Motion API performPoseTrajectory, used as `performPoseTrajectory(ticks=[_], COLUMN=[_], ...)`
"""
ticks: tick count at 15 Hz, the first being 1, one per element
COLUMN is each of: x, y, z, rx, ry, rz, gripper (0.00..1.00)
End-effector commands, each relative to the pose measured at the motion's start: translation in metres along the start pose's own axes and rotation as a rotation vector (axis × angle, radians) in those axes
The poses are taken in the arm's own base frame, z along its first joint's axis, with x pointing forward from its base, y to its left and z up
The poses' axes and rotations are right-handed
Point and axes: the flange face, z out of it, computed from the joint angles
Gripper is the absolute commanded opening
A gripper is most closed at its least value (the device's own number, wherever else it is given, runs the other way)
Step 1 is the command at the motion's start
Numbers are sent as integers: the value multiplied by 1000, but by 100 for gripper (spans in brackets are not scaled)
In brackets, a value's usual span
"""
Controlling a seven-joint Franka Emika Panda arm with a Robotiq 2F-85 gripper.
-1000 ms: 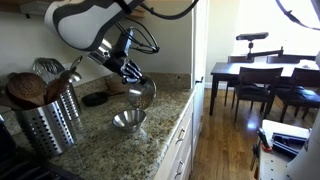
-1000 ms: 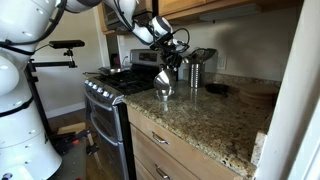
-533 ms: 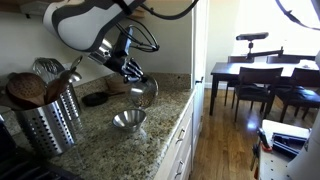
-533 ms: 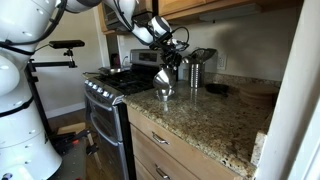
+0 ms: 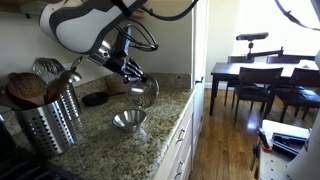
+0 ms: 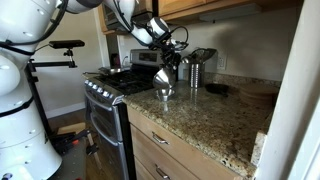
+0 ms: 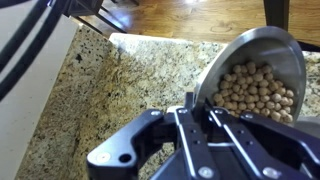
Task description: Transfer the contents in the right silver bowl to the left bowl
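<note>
In an exterior view, the black two-fingered gripper (image 5: 133, 72) holds the right silver bowl (image 5: 146, 91), small, round and shiny steel, tilted just above the matching left bowl (image 5: 128, 120), which rests on the speckled granite countertop (image 5: 100, 146) near a perforated steel utensil holder (image 5: 45, 128). In an exterior view, the raised bowl (image 6: 163, 82) hangs beside a stainless steel stove (image 6: 105, 98). In the wrist view, the fingers (image 7: 182, 128) are clamped on the bowl's rim; round tan pellets (image 7: 252, 88) fill the bowl.

white arm link (image 5: 78, 22) shifted slightly sideways
</note>
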Motion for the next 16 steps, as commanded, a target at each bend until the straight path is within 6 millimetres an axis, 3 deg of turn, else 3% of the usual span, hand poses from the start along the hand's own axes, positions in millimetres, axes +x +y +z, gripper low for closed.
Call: performPoseTrajectory(ticks=[1,16], x=[0,5], y=[-3,-18], z=[-8,-27], rx=[-36,-73], ry=[-26,-10], rz=[13,-6], gripper=[7,7])
